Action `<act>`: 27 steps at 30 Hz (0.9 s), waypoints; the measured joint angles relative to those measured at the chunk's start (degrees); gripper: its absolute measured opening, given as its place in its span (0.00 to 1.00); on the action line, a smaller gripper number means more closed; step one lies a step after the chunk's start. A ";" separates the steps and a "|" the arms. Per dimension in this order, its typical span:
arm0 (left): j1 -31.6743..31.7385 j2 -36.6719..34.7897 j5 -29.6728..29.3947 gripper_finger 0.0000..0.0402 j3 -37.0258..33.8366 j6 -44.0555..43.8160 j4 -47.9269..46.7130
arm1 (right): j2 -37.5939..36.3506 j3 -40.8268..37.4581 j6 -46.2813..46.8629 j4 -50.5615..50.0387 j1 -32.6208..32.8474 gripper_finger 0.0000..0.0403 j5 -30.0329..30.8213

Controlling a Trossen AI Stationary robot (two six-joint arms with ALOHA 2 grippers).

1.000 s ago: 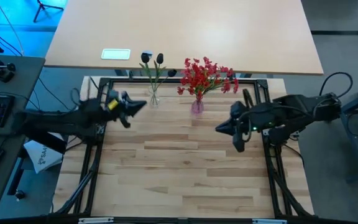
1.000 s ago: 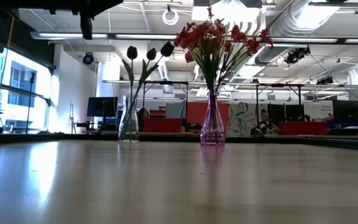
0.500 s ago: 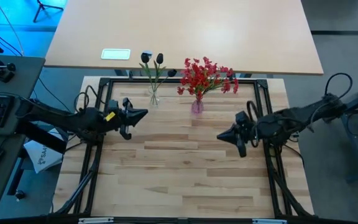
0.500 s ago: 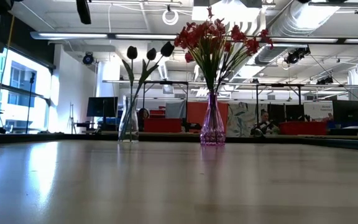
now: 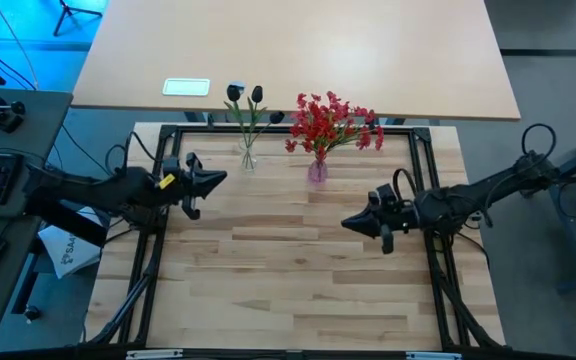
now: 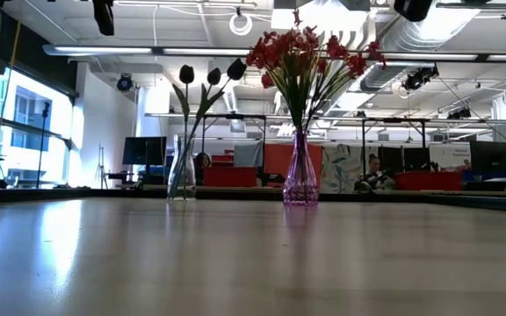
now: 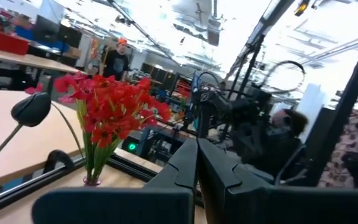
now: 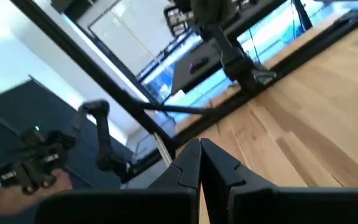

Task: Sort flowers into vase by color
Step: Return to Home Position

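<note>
Both grippers hang in the air over the wooden table (image 5: 298,290), one at each side. The left gripper (image 5: 215,180) is near the left edge, with its tip turned toward the middle, and its two fingers are pressed tight together. The right gripper (image 5: 350,222) is on the right side, turned toward the middle too, and its fingers are pressed together as well. Neither one is touching a flower or a vase. At the far edge of the table two vases stand upright, a little apart from each other. The pink vase (image 5: 317,171) on the right holds a big bunch of red flowers (image 5: 330,124) with green leaves. The clear vase (image 5: 247,158) on the left holds three dark buds (image 6: 214,76) on thin green stems. Far off in the room behind, a person (image 6: 374,173) sits at a desk.
</note>
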 joint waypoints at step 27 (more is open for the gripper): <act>2.81 -20.04 8.68 0.00 -16.09 -1.24 -0.62 | -0.15 0.13 2.02 2.23 -1.70 0.00 3.14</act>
